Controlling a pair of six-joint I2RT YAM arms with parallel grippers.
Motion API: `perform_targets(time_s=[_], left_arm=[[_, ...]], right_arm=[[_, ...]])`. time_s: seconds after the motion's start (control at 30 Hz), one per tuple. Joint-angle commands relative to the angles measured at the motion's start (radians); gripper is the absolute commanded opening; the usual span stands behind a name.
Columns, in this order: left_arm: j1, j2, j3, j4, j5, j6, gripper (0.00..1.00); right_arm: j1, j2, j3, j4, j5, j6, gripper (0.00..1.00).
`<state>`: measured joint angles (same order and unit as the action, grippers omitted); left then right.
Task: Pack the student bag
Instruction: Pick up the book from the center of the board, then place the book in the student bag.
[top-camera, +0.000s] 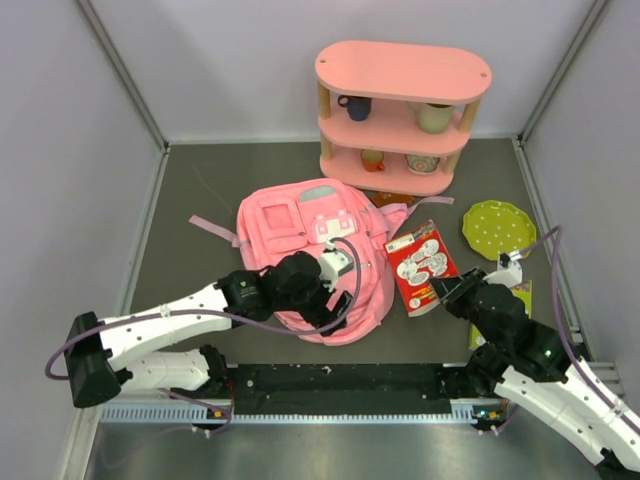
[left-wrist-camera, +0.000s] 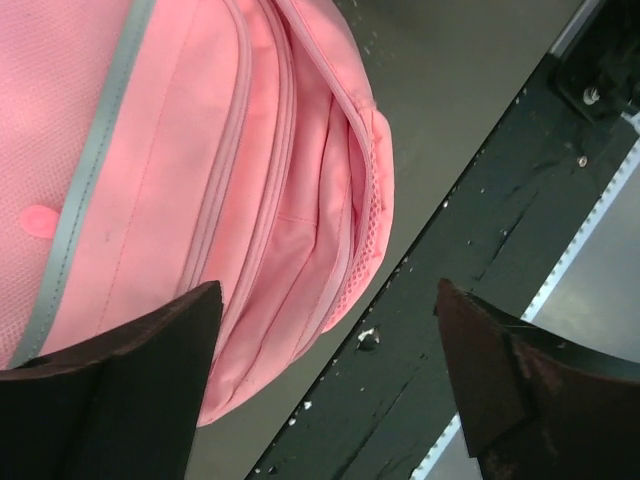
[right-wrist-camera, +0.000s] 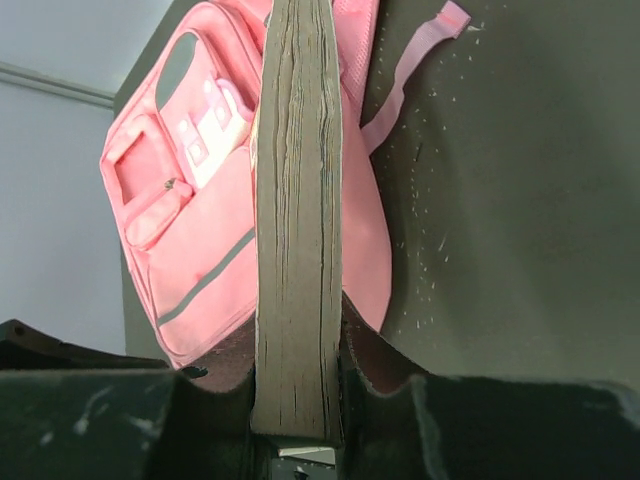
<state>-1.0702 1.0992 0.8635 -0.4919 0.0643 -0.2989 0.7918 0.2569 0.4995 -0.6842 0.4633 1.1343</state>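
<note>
Dark grey table (top-camera: 180, 190), pale walls standing around its left, far and right edges.

1. Black rail (top-camera: 340, 380), running along the near edge, my two arms rising from it.
2. My left gripper (top-camera: 322, 305), hanging over the near end of the student bag; its fingers (left-wrist-camera: 130, 380) are standing wide apart, gripping nothing, with pink fabric and rail showing between them.
3. My right gripper (top-camera: 445, 293), reaching in from the near right corner; its jaws are pressing together on the near edge of a book (top-camera: 422, 265), red and white cover up, page edges (right-wrist-camera: 298, 200) running straight out between the pads.
4. The student bag (top-camera: 275, 225), lying flat at the table's middle, pockets up, straps trailing toward the left and right edges; the book is held up just right of it.
5. Green dotted plate (top-camera: 497, 228), sitting by the right edge.
6. Pink three-tier shelf (top-camera: 400, 70), standing against the far edge, carrying a dark cup (top-camera: 355, 106), a pale mug (top-camera: 434, 117) and a bowl (top-camera: 422, 163).
</note>
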Motion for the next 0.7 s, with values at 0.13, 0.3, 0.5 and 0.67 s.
perform_targets(time_s=[0.13, 0.3, 0.5, 0.67], left_arm=[[-0.046, 0.105, 0.06, -0.122, 0.04, 0.132, 0.7], [-0.057, 0.137, 0.058, -0.12, 0.083, 0.121, 0.66], [-0.063, 0.168, 0.039, -0.076, 0.055, 0.113, 0.54], [-0.062, 0.205, 0.046, -0.06, 0.031, 0.124, 0.47]], right_arm=[[0.007, -0.028, 0.047, 0.018, 0.028, 0.025, 0.0], [0.009, -0.027, 0.03, 0.02, 0.011, 0.054, 0.0], [0.009, -0.027, 0.019, 0.018, 0.003, 0.064, 0.0], [0.007, -0.027, 0.016, 0.02, -0.002, 0.068, 0.0]])
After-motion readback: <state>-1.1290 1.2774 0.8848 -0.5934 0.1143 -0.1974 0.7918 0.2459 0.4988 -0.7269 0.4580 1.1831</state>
